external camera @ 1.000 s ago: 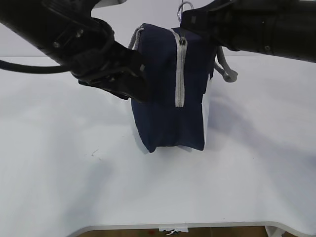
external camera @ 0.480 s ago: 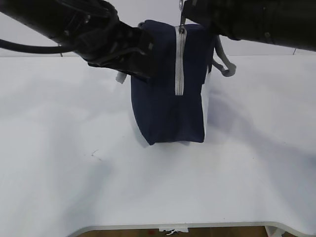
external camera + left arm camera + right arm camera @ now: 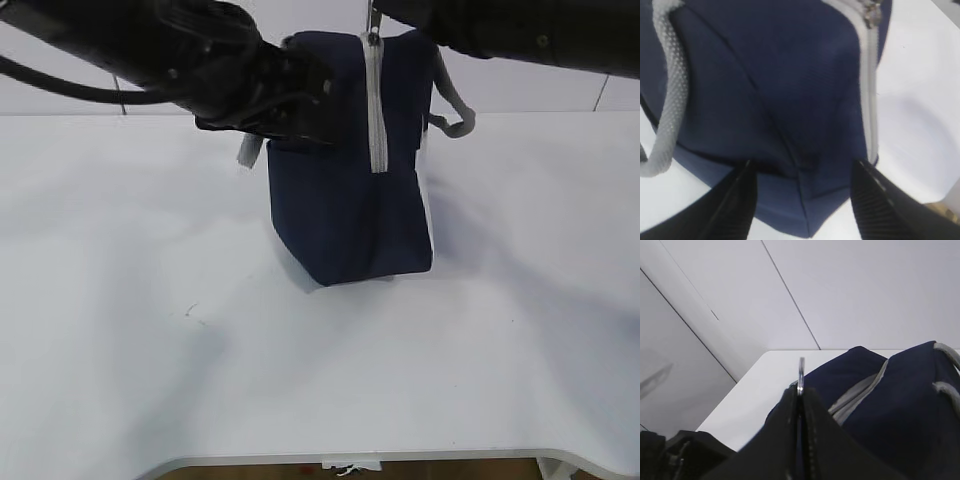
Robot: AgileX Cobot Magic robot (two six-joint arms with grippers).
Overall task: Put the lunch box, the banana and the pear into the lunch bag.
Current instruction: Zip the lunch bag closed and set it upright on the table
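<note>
Navy lunch bag [image 3: 350,190] now stands straighter; left gripper [image 3: 802,190] has opened wider, fingers spread around it, right gripper [image 3: 800,405] clenched on the ring pull [image 3: 801,371], zipper [image 3: 376,105] still shut.

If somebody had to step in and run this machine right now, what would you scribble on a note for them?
Right gripper: shut on the metal ring pull at the top of the lunch bag.
Left gripper: open, its fingers either side of the bag's near end; whether they touch the fabric is unclear.
The bag stands on the white table, its grey zipper closed along the part that shows.
Lunch box, banana and pear: not in any view; whether they are inside the bag cannot be told.
Left: confirm the contents, then release the bag.
</note>
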